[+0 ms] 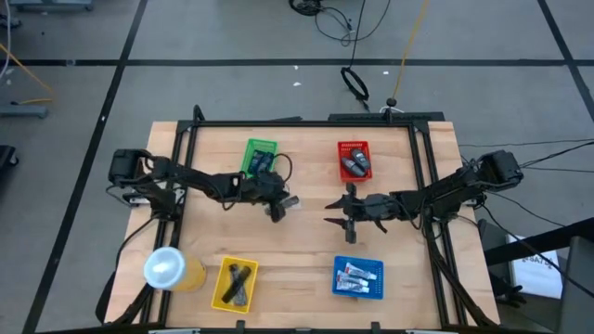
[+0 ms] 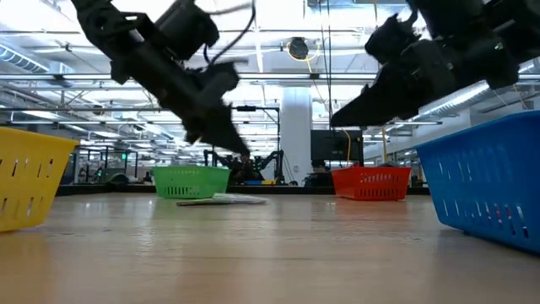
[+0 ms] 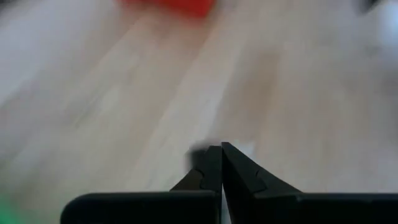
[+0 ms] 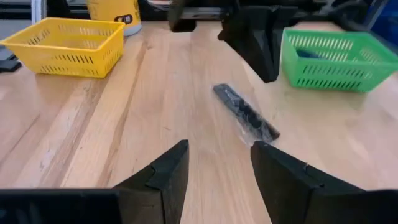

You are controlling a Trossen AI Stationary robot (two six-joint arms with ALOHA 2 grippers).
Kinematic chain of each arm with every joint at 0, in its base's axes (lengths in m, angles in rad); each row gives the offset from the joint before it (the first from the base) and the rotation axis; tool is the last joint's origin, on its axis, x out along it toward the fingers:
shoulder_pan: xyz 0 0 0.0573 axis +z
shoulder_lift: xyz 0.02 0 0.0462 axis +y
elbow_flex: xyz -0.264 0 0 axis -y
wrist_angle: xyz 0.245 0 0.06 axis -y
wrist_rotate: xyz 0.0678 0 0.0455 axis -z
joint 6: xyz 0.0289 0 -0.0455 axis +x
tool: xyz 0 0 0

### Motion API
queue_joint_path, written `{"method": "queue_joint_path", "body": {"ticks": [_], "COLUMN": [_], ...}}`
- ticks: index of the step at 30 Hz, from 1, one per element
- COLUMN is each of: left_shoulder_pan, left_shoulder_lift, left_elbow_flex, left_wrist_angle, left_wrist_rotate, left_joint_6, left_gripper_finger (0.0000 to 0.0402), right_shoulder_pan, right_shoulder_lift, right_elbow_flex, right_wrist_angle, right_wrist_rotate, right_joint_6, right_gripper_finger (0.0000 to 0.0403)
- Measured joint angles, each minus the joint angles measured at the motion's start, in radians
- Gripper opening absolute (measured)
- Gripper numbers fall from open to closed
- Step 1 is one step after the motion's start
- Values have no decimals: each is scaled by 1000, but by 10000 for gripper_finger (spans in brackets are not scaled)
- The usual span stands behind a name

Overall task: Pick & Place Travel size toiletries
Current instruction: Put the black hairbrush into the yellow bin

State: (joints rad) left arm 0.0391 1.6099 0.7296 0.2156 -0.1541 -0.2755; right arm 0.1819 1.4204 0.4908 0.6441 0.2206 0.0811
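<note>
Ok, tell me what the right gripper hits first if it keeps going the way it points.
Probably the dark packet lying flat on the table: it sits just ahead of the open right gripper. Beyond it hangs the left gripper, beside the green basket. Depth is hard to judge.

I am working in a big industrial lab hall. Long bright ceiling light strips (image 2: 278, 63) are shining above. Loose black cables (image 1: 327, 17) are lying across the grey tiled floor (image 1: 232, 37).

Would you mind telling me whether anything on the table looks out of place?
One dark oblong toiletry lies loose on the bare wood, askew, beside the green basket instead of in any basket. The left pincer hovers above it, shut and empty.
</note>
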Motion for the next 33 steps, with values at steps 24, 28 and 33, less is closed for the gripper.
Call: {"method": "queue_joint_path", "body": {"ticks": [24,28,33], "left_shoulder_pan": [-73,-96,-101], "left_shoulder_lift": [295,270,165], "left_elbow_flex": [1,0,-2], "left_wrist_angle": [224,246,129], "left_wrist_rotate": [61,71,56], "left_joint_6": [-170,-206,-209], "left_gripper_finger": [5,2,4], "right_shoulder_pan": [-67,-67,-67], "right_shoulder_lift": [383,412,411], "right_elbow_flex": [263,299,301], "right_wrist_angle": [-123,-159,-148], "right_wrist_rotate": [-148,-147,-149], "right_joint_6": [-297,-309,-257], "right_gripper_finger": [220,215,213]}}
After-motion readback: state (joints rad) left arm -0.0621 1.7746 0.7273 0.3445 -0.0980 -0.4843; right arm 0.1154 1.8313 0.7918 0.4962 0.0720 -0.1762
